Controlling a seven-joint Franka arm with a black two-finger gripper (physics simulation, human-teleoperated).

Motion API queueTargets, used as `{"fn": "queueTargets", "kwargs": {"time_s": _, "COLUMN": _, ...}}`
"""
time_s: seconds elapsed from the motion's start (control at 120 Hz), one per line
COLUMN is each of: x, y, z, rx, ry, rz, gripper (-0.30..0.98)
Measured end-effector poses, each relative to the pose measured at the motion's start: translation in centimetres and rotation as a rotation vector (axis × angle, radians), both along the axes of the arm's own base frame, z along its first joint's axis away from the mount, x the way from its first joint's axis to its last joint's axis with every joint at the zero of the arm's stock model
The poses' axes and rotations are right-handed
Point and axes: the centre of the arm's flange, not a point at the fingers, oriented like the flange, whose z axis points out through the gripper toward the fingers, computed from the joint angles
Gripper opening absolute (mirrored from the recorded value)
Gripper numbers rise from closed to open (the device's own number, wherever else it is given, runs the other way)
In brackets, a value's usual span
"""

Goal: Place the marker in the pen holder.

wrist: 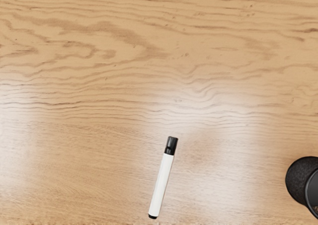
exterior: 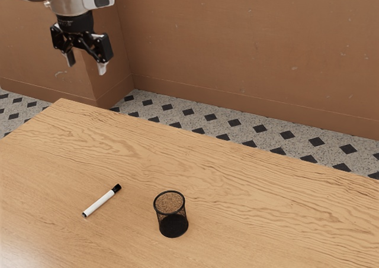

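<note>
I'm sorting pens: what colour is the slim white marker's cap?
The cap is black, seen best in the wrist view.

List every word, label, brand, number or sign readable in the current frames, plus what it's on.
Readable text: none.
Marker: white barrel, black cap, no lettering visible.
Pen holder: black mesh, no label visible.
Arm: any marking above the end effector is too small to read.
Table, wall: grain and scuffs, no signs.
</note>
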Motion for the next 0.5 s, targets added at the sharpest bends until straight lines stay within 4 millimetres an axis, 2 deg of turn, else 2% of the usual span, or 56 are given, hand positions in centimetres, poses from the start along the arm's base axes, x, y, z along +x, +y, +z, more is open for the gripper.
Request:
{"fn": "queueTargets", "kwargs": {"time_s": 0.15, "x": -0.1, "y": 0.2, "z": -0.3, "rx": 0.008, "ry": 0.002, "rz": 0.030, "gripper": 0.69}}
{"fn": "queueTargets", "kwargs": {"time_s": 0.2, "x": -0.1, "y": 1.0, "z": -1.4, "rx": 0.009, "ry": 0.026, "rz": 0.053, "gripper": 0.69}}
{"fn": "queueTargets", "kwargs": {"time_s": 0.25, "x": 0.1, "y": 2.0, "z": -3.4, "rx": 0.003, "ry": 0.066, "rz": 0.079, "gripper": 0.69}}
{"fn": "queueTargets", "kwargs": {"time_s": 0.3, "x": -0.1, "y": 2.5, "z": -6.9, "rx": -0.002, "ry": 0.138, "rz": 0.096, "gripper": 0.69}}
{"fn": "queueTargets", "kwargs": {"time_s": 0.417, "x": -2.4, "y": 2.1, "z": -18.3, "rx": -0.020, "ry": 0.327, "rz": 0.102, "gripper": 0.69}}
{"fn": "queueTargets", "kwargs": {"time_s": 0.5, "x": -3.8, "y": 1.6, "z": -23.7, "rx": -0.030, "ry": 0.377, "rz": 0.100, "gripper": 0.69}}
